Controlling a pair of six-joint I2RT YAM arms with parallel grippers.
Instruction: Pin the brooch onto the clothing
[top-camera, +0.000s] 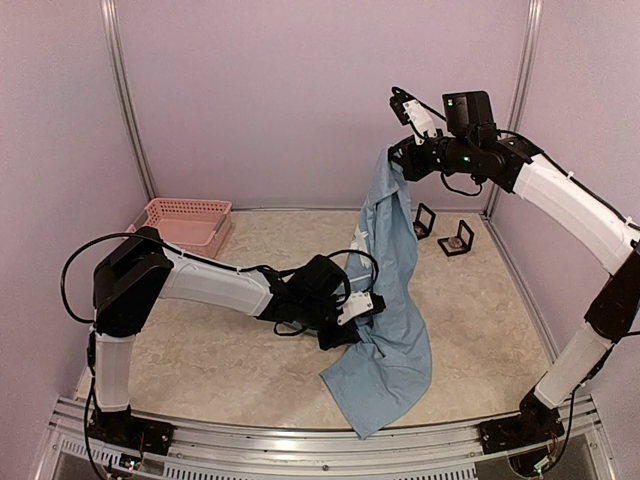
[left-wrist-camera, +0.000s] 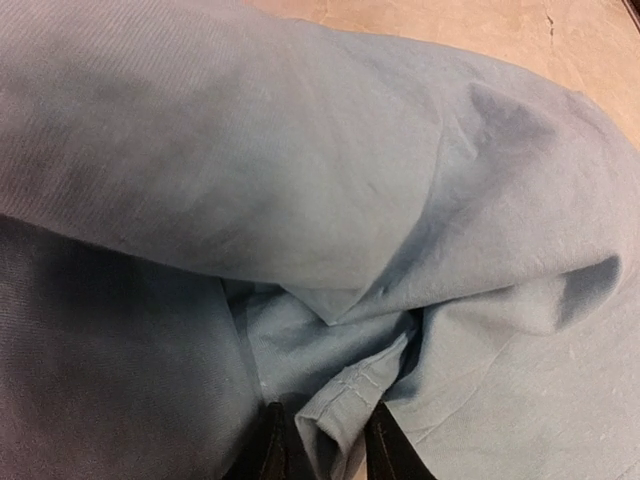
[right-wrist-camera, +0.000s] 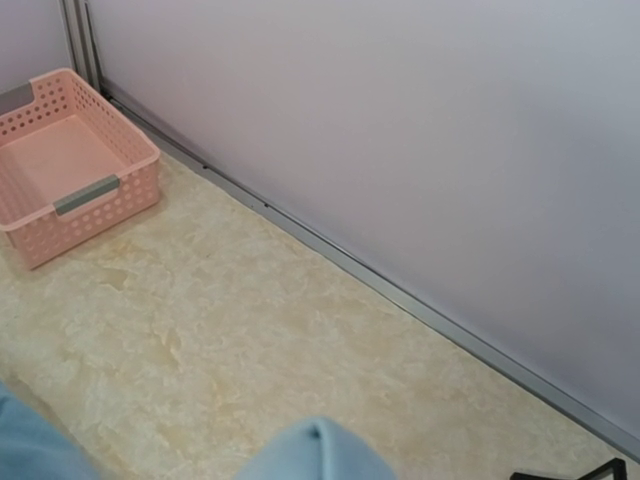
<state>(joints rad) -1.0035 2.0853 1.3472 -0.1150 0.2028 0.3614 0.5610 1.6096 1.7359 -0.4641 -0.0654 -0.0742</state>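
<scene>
Top cam alone: 2 black-framed square cases (top-camera: 457, 239) on bench (top-camera: 200, 350), right jaws clamping 1 light blue fabric shirt (top-camera: 390, 330); L-wrist cam: left jaws pinch its hem.

White links (top-camera: 570, 205), black joints (top-camera: 130, 285) — looped cables (top-camera: 63, 275)

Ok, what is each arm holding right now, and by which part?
Both hold the clothing: the right gripper lifts it by its bunched top end, and the left gripper pinches a stitched hem fold lower down.

The beige marbled table (top-camera: 490, 300) carries a pink basket (top-camera: 185, 222) far left, two black frames (top-camera: 457, 240) far right, and the blue shirt (top-camera: 395, 350) trailing across it.
</scene>
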